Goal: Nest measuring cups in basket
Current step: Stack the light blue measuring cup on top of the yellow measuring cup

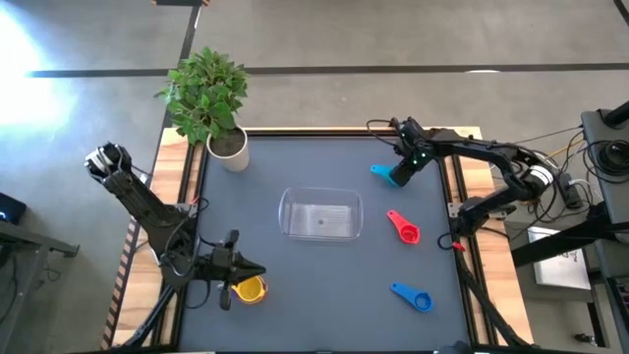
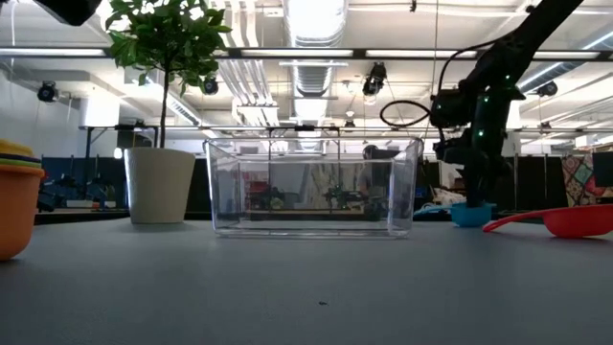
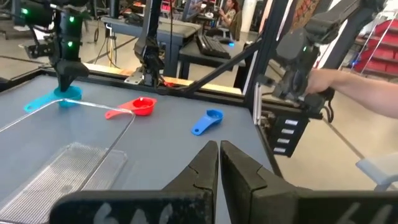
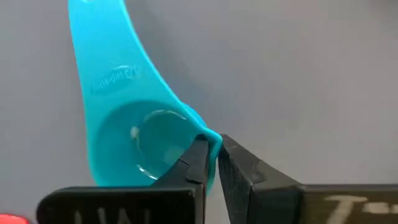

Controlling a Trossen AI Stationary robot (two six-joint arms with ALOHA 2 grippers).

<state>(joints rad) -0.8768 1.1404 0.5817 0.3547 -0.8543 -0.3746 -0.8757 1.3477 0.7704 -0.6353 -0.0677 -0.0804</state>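
1. Measuring cups lie scattered on the desk (image 1: 324, 295). The light blue cup (image 1: 385, 172) sits at the far right side, the red cup (image 1: 404, 228) just right of the basket (image 1: 320, 214), and the dark blue cup (image 1: 414, 297) nearer the front right. A stack with a yellow cup (image 1: 251, 288) on top and an orange cup (image 2: 14, 206) at its base stands front left. The basket, mid-desk, holds none of them.
2. The right pincer (image 4: 211, 155) has closed on the thin rim of the light blue cup's bowl, with one finger inside the bowl and one outside.
3. Risk: the grip takes only a sliver of rim at the edge (smooth plastic, by the look). The cup could pivot or slide out on lifting, since the long handle hangs to one side.
4. Risk: a swinging handle could catch the basket's wall on the way over and push that light tray.
5. The left pincer (image 3: 219, 163) is closed on nothing, held well above the height of the yellow-topped stack. It could knock that stack if it moves carelessly.
6. Hard to make out: the stack's middle colours are cut off in the low view. No green or purple cup shows clearly.
7. A person's arm (image 3: 354, 90) reaches in beyond the desk's right edge, and its purpose is unclear.
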